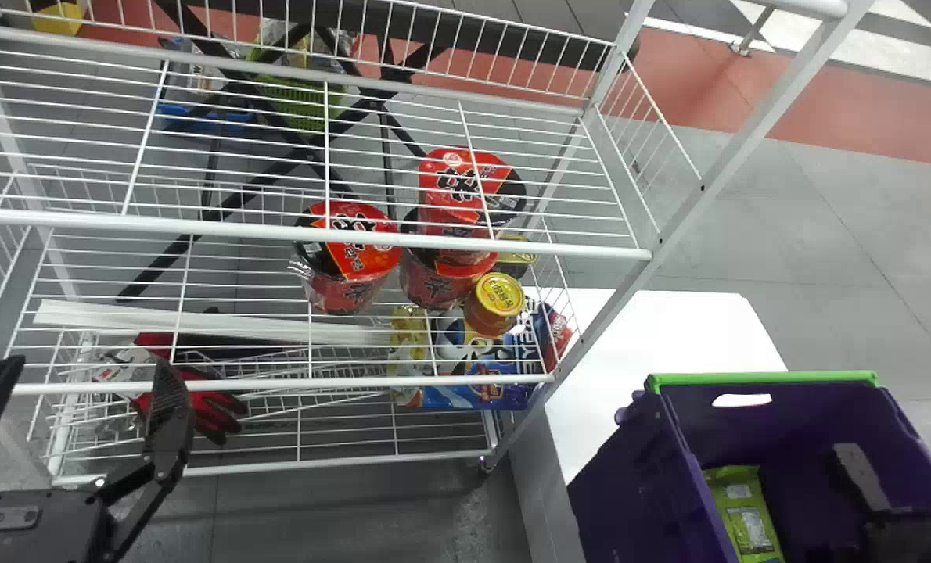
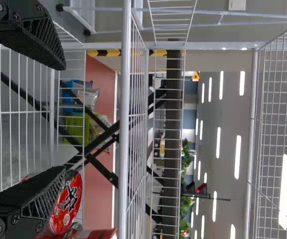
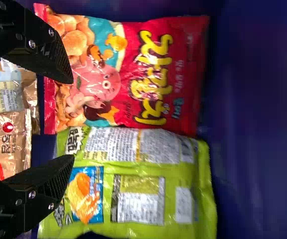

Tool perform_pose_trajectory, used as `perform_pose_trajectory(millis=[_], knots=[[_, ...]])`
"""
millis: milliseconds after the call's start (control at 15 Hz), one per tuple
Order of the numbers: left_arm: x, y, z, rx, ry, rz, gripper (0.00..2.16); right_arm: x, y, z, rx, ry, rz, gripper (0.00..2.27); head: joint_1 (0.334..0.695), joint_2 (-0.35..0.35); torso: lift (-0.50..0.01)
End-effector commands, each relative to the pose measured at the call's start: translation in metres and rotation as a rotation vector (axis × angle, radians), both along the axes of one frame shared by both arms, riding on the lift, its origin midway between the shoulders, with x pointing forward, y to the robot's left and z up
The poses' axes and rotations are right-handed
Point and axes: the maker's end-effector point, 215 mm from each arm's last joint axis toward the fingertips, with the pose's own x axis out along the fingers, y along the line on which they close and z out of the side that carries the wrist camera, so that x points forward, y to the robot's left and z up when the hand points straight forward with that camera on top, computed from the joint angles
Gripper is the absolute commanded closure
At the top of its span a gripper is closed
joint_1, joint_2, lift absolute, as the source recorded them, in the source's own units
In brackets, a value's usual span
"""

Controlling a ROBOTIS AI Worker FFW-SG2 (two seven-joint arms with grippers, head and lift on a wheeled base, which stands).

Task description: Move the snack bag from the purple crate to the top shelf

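Snack bag, red (image 3: 158,74) or green (image 1: 743,508): you can't tell which is meant, as both lie side by side in the purple crate (image 1: 630,500), near and right. Your right end effector (image 1: 860,478) is down in that crate. The right wrist view gives you the red bag and some brown packets (image 3: 6,144) by the fingers; the head view gives you the crate's walls and its green far rim (image 1: 763,380).

You have bare crate floor beside the bags; watch the walls around your arm. The crate stands by a white tabletop (image 1: 669,336), and the rack's slanting post (image 1: 638,277) rises left of it. Your right fingers are spread apart over the bags; you can't tell whether they touch.

At left, your left end effector (image 1: 90,363) is open too, in front of the rack. Farther in, red noodle bowls (image 1: 356,242) sit under the wires, and the left wrist view shows a wire shelf (image 2: 278,99) higher up.
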Motion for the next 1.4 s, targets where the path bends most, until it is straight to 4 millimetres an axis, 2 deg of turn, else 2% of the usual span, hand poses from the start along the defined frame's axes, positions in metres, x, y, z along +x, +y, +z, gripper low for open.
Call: perform_pose_trajectory(millis=[0, 467, 933, 1333], knots=[[0.0, 0.002, 0.0, 0.002, 0.0, 0.003, 0.1, -0.003, 0.012, -0.007, 0.046, -0.027, -0.001, 0.35, 0.695, -0.35, -0.452], [-0.003, -0.001, -0.003, 0.001, 0.003, -0.006, 0.1, -0.014, 0.039, -0.023, 0.133, -0.072, -0.011, 0.35, 0.695, -0.35, -0.452], [-0.006, -0.001, -0.004, -0.001, 0.002, -0.009, 0.1, -0.019, 0.035, -0.041, 0.088, -0.08, -0.015, 0.35, 0.695, -0.35, -0.452], [-0.003, 0.001, -0.011, 0.001, 0.005, -0.009, 0.1, -0.014, 0.046, -0.047, 0.128, -0.128, -0.058, 0.35, 0.695, -0.35, -0.452]])
